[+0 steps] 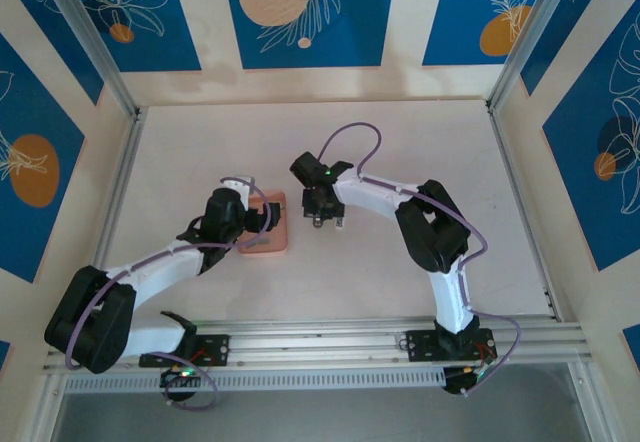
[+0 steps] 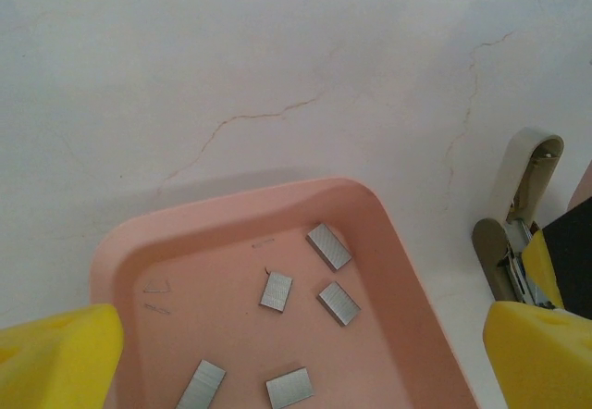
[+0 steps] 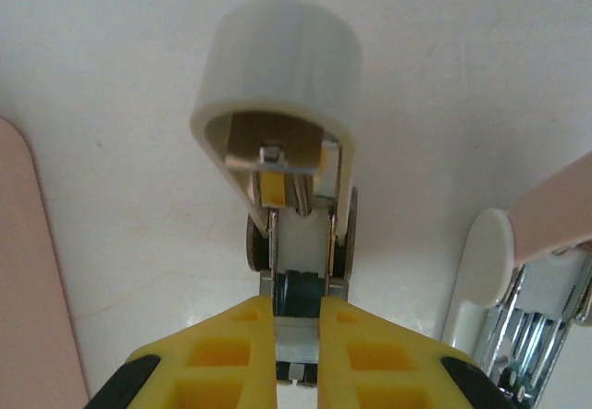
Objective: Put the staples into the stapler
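The stapler [image 3: 277, 57] stands hinged open on the table, its pale lid swung up and its metal channel showing. My right gripper [image 3: 298, 335] is shut on a strip of staples at its channel, seen from above just right of the tray [image 1: 325, 214]. The stapler [image 2: 523, 196] also shows at the right edge of the left wrist view. Several staples [image 2: 334, 246] lie loose as short grey strips in the salmon-pink tray [image 2: 398, 242]. My left gripper [image 2: 301, 353] hovers open over the tray with nothing between its yellow fingertips [image 2: 55, 353]. From above, the left gripper [image 1: 260, 217] covers part of the tray [image 1: 272, 244].
A second pale and pink object with shiny metal parts [image 3: 523, 307] lies close to the right of the open stapler. A few single thin wire staples [image 2: 157, 290] lie in the tray's left part. Aluminium rails [image 1: 320, 340] run along the near edge.
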Robot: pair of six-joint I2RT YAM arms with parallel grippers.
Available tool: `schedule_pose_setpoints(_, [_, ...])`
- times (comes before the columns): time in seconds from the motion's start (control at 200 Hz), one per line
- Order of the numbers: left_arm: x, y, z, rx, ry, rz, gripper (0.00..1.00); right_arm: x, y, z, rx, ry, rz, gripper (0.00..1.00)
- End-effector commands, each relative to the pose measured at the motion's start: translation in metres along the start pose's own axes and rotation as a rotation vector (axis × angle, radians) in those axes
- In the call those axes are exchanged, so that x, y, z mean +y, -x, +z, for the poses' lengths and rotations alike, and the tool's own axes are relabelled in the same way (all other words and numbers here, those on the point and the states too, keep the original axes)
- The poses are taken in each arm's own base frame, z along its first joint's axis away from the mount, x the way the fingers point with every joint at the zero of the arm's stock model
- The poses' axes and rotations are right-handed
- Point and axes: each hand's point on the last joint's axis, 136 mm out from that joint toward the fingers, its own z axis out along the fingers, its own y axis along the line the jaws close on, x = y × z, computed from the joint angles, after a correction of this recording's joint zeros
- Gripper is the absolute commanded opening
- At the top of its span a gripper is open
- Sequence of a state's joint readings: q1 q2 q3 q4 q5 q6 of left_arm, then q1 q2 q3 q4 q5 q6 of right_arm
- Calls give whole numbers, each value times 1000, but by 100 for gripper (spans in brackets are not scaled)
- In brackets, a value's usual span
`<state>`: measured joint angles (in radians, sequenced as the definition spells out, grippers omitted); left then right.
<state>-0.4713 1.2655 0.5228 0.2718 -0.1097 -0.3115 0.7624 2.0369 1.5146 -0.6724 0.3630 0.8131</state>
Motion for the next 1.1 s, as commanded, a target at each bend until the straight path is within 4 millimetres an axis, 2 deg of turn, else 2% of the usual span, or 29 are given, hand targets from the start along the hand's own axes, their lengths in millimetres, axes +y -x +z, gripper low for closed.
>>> schedule_pose_setpoints(0.0, [-1, 14, 0, -28, -3, 5, 100, 0, -9, -1, 30, -17, -20, 15])
schedule_pose_setpoints(0.255, [-1, 14, 0, -30, -6, 4, 100, -1, -11, 0, 33, -16, -14, 16])
schedule_pose_setpoints(0.465, [-3, 16, 0, -33, -11, 5, 100, 1, -5, -5, 12, -10, -14, 26])
schedule_pose_setpoints(0.615, [-4, 19, -1, -37, -17, 1, 100, 6, 1, -18, -17, 12, -33, 31])
schedule_pose_setpoints(0.85, [-6, 21, -5, -36, -23, -10, 100, 8, 10, -47, -84, 59, -33, 31])
schedule_pose_setpoints(1.095, [-10, 24, -10, -23, -49, -49, 100, -3, 3, -71, -119, 99, 3, 31])
